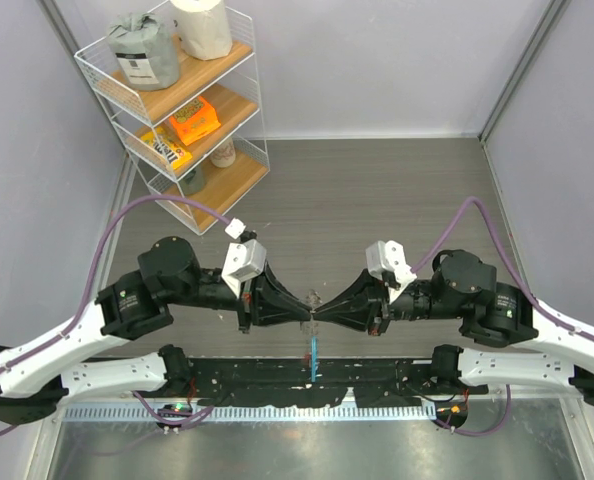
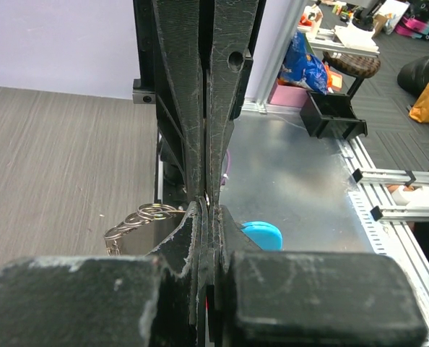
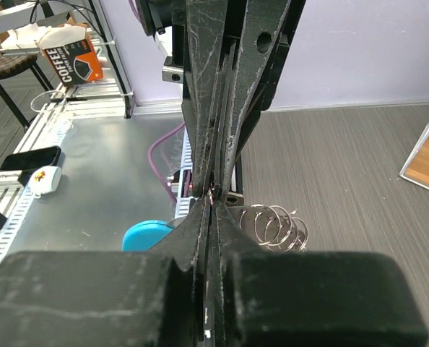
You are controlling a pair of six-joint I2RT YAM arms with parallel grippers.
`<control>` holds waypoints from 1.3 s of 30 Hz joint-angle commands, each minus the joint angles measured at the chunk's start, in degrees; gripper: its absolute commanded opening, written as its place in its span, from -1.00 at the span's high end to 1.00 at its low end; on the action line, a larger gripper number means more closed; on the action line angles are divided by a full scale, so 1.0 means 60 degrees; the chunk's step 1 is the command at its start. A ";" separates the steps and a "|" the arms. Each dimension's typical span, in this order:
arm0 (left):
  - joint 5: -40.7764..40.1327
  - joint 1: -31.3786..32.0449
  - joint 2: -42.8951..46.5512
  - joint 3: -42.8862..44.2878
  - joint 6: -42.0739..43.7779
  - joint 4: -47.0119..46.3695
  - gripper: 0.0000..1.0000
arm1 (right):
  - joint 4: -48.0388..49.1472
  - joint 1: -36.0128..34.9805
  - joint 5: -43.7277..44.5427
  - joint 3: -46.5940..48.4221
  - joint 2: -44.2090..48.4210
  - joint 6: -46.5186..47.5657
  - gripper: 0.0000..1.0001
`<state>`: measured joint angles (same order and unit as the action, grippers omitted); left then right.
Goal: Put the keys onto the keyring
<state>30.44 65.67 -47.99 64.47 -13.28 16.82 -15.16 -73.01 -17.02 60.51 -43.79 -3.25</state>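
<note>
My left gripper (image 1: 305, 316) and right gripper (image 1: 321, 316) meet tip to tip above the table's near edge. Both are shut on the keyring. A bunch of thin silvery rings (image 1: 312, 298) sticks out on the far side of the tips. The blue key (image 1: 314, 356) hangs below them. In the left wrist view my gripper (image 2: 209, 210) is shut, with a red sliver between the fingers, the rings (image 2: 139, 217) to the left and the blue key (image 2: 263, 233) to the right. In the right wrist view my gripper (image 3: 214, 196) is shut, with the rings (image 3: 276, 224) to the right and the blue key (image 3: 146, 235) to the left. A flat key with a blue head shows.
A white wire shelf rack (image 1: 177, 100) with boxes, a paper roll and a grey pack stands at the back left. Grey walls close in the wood-grain table (image 1: 377, 190). A black rail and a metal plate (image 1: 307, 440) lie at the near edge.
</note>
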 commanded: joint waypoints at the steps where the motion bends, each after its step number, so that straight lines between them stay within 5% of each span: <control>1: -0.0034 0.0012 0.0044 0.0359 -0.0072 -0.0474 1.00 | 0.0723 -0.0019 -0.0108 -0.0152 0.0384 -0.0074 0.88; 6: -0.0019 0.0012 0.0087 0.0286 -0.0160 -0.0693 0.97 | 0.1602 -0.0019 -0.0035 -0.0708 0.0808 -0.0294 0.89; 16: -0.0795 0.0012 0.1171 -0.1090 -0.0423 -0.2744 0.24 | 0.4632 -0.0019 0.0565 -0.2144 0.1863 -0.0162 0.89; 26: -0.0664 0.0012 0.1055 -0.1194 -0.0848 -0.3696 0.21 | 0.7065 -0.0033 0.0405 -0.3009 0.1996 0.0860 0.88; 39: -0.0209 0.0012 0.0323 -0.0740 -0.1112 -0.4370 0.21 | 0.6921 -0.0033 0.0097 -0.2483 0.1600 0.0995 0.88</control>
<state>27.68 65.78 -45.19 58.15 -19.09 -4.71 22.22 -73.01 -16.21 42.02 -34.02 1.85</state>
